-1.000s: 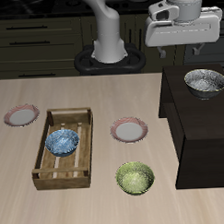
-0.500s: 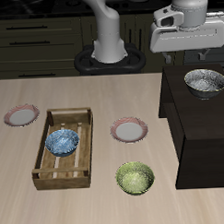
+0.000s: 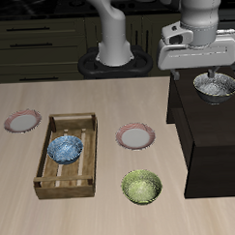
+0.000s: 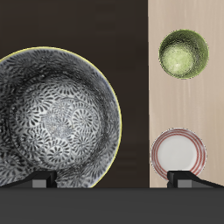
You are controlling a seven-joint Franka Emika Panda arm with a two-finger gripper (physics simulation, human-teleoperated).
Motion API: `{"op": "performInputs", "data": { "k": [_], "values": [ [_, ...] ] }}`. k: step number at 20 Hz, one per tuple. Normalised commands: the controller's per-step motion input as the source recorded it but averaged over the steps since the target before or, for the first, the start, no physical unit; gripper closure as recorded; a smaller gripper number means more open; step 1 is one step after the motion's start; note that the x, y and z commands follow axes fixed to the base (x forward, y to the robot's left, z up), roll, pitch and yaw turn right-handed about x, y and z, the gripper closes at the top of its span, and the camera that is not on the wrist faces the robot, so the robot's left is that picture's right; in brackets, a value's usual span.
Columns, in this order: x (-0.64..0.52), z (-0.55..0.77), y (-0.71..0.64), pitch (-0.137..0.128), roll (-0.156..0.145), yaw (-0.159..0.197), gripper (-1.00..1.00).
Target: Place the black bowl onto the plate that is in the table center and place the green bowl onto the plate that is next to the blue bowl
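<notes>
The black bowl [image 3: 216,86], patterned in white, sits on a dark raised cabinet [image 3: 202,135] at the table's side. My gripper [image 3: 213,75] is open and hangs just above it, a finger on either side of the bowl's rim. In the wrist view the black bowl [image 4: 54,118] fills much of the frame, with the gripper [image 4: 112,180] open over its edge. The green bowl [image 3: 141,186] stands on the table near the front edge and also shows in the wrist view [image 4: 183,53]. The center plate [image 3: 136,137] is empty and shows in the wrist view [image 4: 178,152].
A wooden tray [image 3: 54,180] holds the blue bowl [image 3: 66,148]. A second pink-rimmed plate [image 3: 22,121] lies beside the tray, farther back. The robot's base [image 3: 112,60] stands at the table's back.
My gripper has come down and forward from above the cabinet's back to just over the black bowl. It stays open. Nothing on the table has moved.
</notes>
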Motion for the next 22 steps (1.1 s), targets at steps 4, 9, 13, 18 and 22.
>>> {"op": "performInputs", "data": {
  "k": [4, 9, 13, 18, 22],
  "values": [
    [0.08, -0.16, -0.08, 0.012, -0.009, -0.002, -1.00],
    [0.06, -0.30, -0.05, 0.033, 0.008, -0.008, -1.00],
    [0.00, -0.42, -0.02, 0.047, 0.031, -0.008, 1.00],
    [-0.10, -0.14, 0.00, -0.002, 0.031, -0.010, 1.00],
    [-0.15, 0.11, 0.00, -0.035, 0.025, 0.008, 1.00]
  ]
}}
